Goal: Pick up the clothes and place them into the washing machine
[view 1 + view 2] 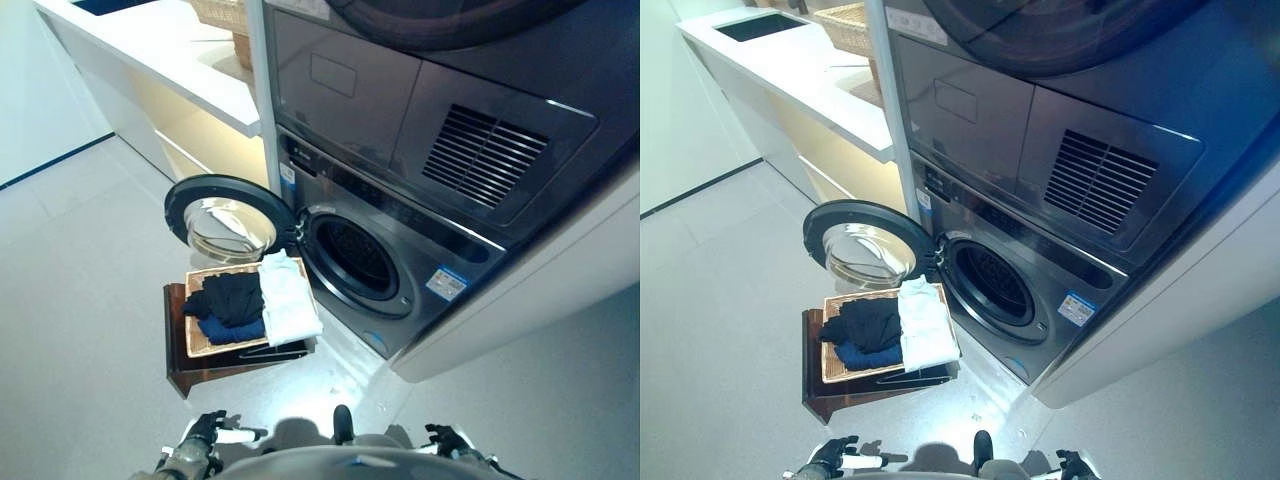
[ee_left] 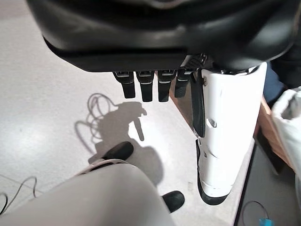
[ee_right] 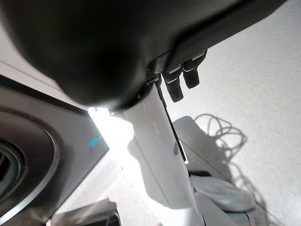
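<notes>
Upper machine (image 1: 450, 90) cut off; drum interior (image 1: 352, 256) dark.

Pale grey floor (image 1: 80, 300), white counter (image 1: 150, 50), light wall (image 1: 680, 110)

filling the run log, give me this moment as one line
stage: before pickup | clothes: in basket | washer door: open | left hand: open, empty | right hand: open, empty

Count: 1 washing machine (image 1: 380, 270), door open; 1 basket (image 1: 205, 345); 3 garments: black (image 1: 232, 296), navy (image 1: 232, 330), white (image 1: 288, 297).
</notes>
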Motion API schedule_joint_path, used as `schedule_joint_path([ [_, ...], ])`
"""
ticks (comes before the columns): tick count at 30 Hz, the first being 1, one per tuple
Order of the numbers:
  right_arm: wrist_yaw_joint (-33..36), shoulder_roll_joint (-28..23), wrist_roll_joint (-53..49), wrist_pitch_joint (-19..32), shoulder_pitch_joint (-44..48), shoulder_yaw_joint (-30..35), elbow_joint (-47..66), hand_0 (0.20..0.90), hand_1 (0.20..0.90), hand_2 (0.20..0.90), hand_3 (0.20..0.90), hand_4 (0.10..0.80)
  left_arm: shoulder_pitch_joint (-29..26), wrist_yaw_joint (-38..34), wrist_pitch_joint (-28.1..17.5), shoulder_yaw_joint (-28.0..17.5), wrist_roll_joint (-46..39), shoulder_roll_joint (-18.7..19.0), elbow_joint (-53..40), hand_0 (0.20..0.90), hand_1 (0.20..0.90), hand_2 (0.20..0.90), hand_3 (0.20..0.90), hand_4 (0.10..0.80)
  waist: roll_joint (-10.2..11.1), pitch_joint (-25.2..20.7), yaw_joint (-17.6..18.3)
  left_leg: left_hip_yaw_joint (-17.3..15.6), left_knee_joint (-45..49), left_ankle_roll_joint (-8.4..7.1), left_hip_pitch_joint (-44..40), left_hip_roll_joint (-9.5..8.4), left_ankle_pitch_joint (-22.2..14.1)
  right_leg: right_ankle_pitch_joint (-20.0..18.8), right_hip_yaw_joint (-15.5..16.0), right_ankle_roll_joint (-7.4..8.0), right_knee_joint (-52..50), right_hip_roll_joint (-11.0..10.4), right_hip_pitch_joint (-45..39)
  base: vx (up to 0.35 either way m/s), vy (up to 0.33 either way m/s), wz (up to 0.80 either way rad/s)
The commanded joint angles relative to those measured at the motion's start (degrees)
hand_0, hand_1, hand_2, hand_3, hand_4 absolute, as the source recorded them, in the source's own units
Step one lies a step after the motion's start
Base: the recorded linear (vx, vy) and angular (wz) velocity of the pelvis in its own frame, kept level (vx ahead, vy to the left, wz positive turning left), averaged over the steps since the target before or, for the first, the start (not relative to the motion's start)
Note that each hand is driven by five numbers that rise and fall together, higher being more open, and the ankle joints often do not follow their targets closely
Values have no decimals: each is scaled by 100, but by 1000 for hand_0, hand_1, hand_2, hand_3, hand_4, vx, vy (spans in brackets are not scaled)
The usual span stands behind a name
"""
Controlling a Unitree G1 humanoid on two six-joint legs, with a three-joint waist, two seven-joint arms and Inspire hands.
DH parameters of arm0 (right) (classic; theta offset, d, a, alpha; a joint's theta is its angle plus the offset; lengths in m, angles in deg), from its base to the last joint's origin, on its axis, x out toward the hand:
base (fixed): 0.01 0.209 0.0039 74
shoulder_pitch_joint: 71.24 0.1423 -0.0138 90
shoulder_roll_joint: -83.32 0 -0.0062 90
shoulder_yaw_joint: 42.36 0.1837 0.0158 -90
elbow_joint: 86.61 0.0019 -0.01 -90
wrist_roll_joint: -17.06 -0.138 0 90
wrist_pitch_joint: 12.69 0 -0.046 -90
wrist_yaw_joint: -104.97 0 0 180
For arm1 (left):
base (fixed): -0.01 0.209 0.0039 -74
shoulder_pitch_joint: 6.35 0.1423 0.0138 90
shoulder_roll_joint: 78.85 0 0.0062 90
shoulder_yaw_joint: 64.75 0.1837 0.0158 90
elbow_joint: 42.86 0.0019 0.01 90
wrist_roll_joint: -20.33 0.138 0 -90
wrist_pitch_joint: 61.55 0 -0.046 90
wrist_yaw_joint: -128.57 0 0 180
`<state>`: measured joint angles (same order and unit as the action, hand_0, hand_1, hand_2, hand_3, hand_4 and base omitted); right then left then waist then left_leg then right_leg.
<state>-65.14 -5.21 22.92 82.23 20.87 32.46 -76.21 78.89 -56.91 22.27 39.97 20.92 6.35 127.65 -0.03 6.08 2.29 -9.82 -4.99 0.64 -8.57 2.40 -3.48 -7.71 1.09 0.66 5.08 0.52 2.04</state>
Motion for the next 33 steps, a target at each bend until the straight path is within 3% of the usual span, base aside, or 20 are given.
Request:
schedule_joint_path([
  [1, 59, -129, -14, 90, 232, -55, -160, 900, 900, 900, 900, 800, -250, -39, -88, 141, 89, -58, 147, 900, 900, 900, 900, 800, 120, -162, 52, 140, -1, -131, 264, -335, 222, 775, -113, 328, -254, -68, -625, 68, -60, 11],
  [8, -8, -54, -88, 159, 351, -205, -50, 900, 900, 900, 900, 800, -276, -106, -127, 233, 211, -79, 24, 900, 900, 900, 900, 800, 178, -115, -28, 305, -1, -198, 218, -236, 260, 999, -70, 200, -511, 69, -550, 54, -87, 8],
  [13, -15, -82, -200, 213, 493, -233, 8, 900, 900, 900, 900, 800, -375, -143, -144, 260, 135, -20, -49, 900, 900, 900, 900, 800, 291, 98, -90, 531, 578, -263, 672, -182, 167, 1059, -10, 180, -753, 17, -407, -14, -19, 14],
  [14, 25, -133, -205, 221, 546, -238, 32, 900, 900, 900, 900, 800, -407, -179, -156, 247, 33, -11, -62, 900, 900, 900, 900, 800, 329, 105, -128, 656, 400, -358, 955, 78, 440, 1096, 41, 249, -794, -84, -340, 0, 88, 30],
  [15, 25, -133, -205, 221, 546, -238, 32, 900, 900, 900, 900, 800, -407, -179, -156, 247, 33, -11, -62, 900, 900, 900, 900, 800, 330, 104, -122, 661, 399, -358, 956, 75, 441, 1101, 47, 249, -798, -86, -339, 32, 130, 34],
  [16, 56, -165, -243, 232, 563, -212, 54, 900, 900, 900, 900, 800, -421, -220, -170, 250, 11, -10, -66, 900, 900, 900, 900, 800, 348, 103, -130, 780, 324, -409, 1159, 229, 601, 1141, 68, 292, -861, -157, -285, 89, 197, 46],
  [17, 68, -180, -303, 237, 608, -222, 100, 900, 900, 900, 900, 800, -431, -277, -175, 268, -4, 10, -78, 900, 900, 900, 900, 800, 327, 158, -165, 903, 239, -502, 1417, 547, 829, 1341, 58, 323, -1121, -225, -216, 97, 280, 48],
  [19, 83, -198, -375, 255, 717, -227, 152, 900, 900, 900, 900, 800, -492, -336, -195, 261, -50, 96, -162, 900, 900, 900, 900, 800, 215, 317, -233, 937, 216, -556, 1602, 761, 1025, 1581, 50, 340, -1680, -257, 29, 62, 333, 16],
  [20, 71, -195, -330, 265, 790, -289, 192, 900, 900, 900, 900, 800, -479, -326, -193, 189, -93, 135, -161, 900, 900, 900, 900, 800, 148, 330, -267, 895, 173, -545, 1518, 792, 911, 1695, -2, 358, -1920, -260, 185, 41, 375, -22],
  [21, 102, -195, -286, 284, 885, -326, 275, 900, 900, 900, 900, 800, -537, -322, -188, 94, -199, 185, -147, 900, 900, 900, 900, 800, 112, 382, -281, 844, 328, -529, 1611, 753, 827, 1719, 24, 442, -2064, -404, 295, 37, 261, -33],
  [22, 102, -195, -286, 284, 885, -326, 275, 900, 900, 900, 900, 800, -537, -322, -188, 94, -199, 185, -147, 900, 900, 900, 900, 800, 112, 381, -281, 844, 329, -529, 1612, 753, 827, 1719, 24, 442, -2064, -405, 296, -27, 246, -55],
  [23, 141, -198, -279, 304, 978, -368, 399, 900, 900, 900, 900, 800, -651, -382, -219, 152, -215, 288, -187, 900, 900, 900, 900, 800, 111, 485, -283, 843, 828, -523, 1922, 608, 733, 1565, -12, 515, -2051, -567, 370, -49, 316, -53],
  [24, 198, -134, -253, 277, 1185, -451, 455, 900, 900, 900, 900, 800, -752, -451, -247, 164, -228, 374, -201, 900, 900, 900, 900, 800, 50, 542, -307, 740, 786, -472, 1879, 458, 646, 1256, -247, 663, -1701, -703, 392, -49, 316, -43],
  [25, 198, -134, -253, 277, 1185, -451, 455, 900, 900, 900, 900, 800, -752, -451, -247, 164, -228, 374, -201, 900, 900, 900, 900, 800, 50, 542, -307, 739, 786, -472, 1878, 458, 646, 1256, -248, 663, -1701, -703, 391, -20, 294, -19],
  [27, 176, -37, -88, 233, 1284, -625, 490, 900, 900, 900, 900, 800, -676, -449, -259, 125, -243, 386, -160, 900, 900, 900, 900, 800, 22, 455, -423, 525, 602, -421, 1794, 371, 593, 890, -310, 800, -1140, -974, 322, 13, 191, -28],
  [29, 168, 58, 45, 217, 1365, -741, 588, 900, 900, 900, 900, 800, -725, -481, -266, 139, -251, 390, -59, 900, 900, 900, 900, 800, 84, 486, -501, 440, 600, -388, 1855, 333, 592, 670, -382, 835, -795, -1148, 321, -26, 135, -69],
  [33, 159, 139, 162, 189, 1419, -917, 647, 900, 900, 900, 900, 800, -794, -511, -276, 187, -289, 318, -79, 900, 900, 900, 900, 800, 163, 522, -496, 502, 706, -403, 2024, 352, 618, 724, -284, 800, -757, -1157, 345, -14, 1, -11],
])
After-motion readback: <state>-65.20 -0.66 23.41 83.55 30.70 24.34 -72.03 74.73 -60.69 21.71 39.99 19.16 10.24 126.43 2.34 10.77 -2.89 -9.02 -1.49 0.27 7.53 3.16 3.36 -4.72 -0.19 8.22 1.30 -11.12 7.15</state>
